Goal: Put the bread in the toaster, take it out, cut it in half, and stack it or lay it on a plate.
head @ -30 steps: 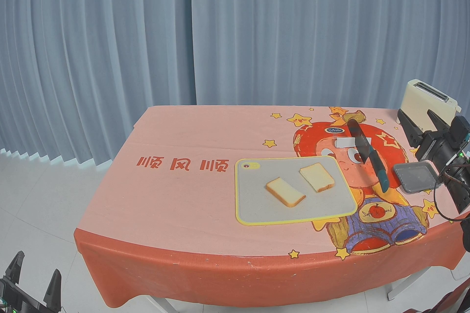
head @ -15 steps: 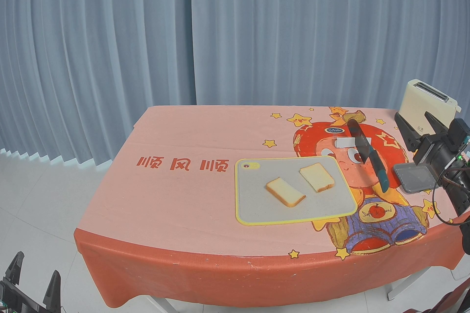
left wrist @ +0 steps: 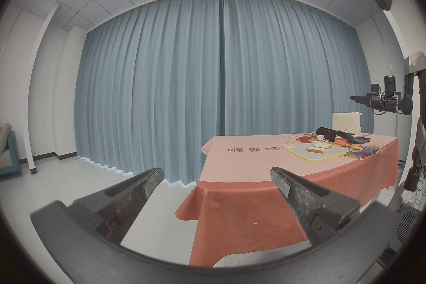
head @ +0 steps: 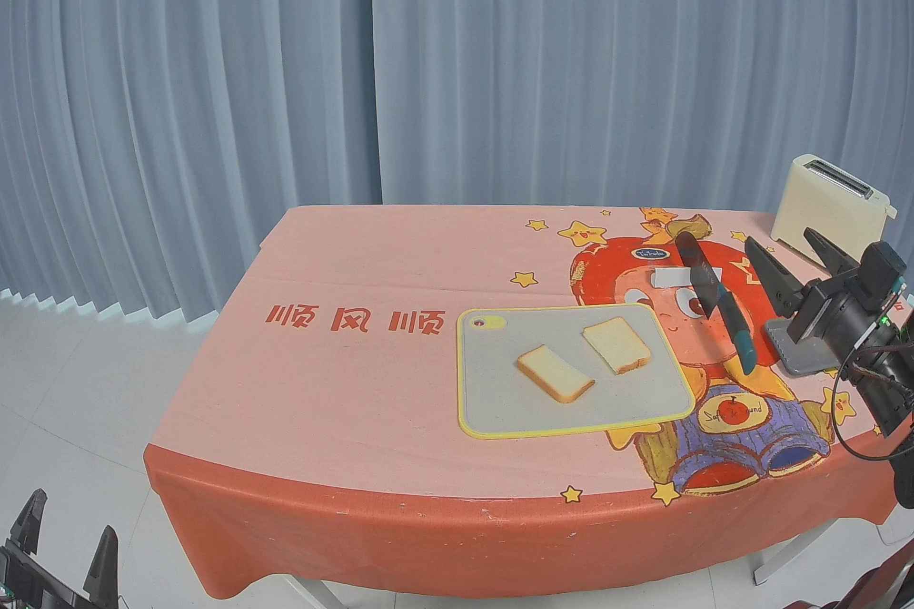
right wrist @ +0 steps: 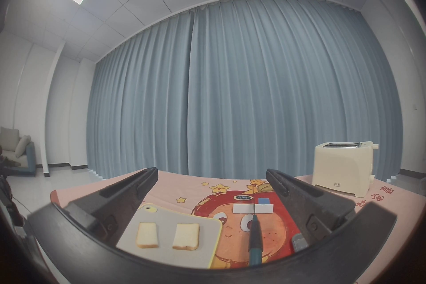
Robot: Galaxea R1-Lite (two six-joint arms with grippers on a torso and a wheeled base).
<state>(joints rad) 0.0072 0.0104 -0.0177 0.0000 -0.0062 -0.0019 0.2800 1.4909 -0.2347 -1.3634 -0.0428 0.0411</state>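
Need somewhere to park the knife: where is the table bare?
Bare: the tablecloth left of the cutting board, and the strip between the board and the far edge. Crowded: the right end, where knife, grey tray and toaster sit close, with the open right gripper above that end.

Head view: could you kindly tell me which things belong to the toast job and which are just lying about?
For the job: nearer bread piece, farther bread piece, cutting board, knife, toaster, grey plate, open right pincer.
Lying about: white paper strips, patterned tablecloth, curtain.
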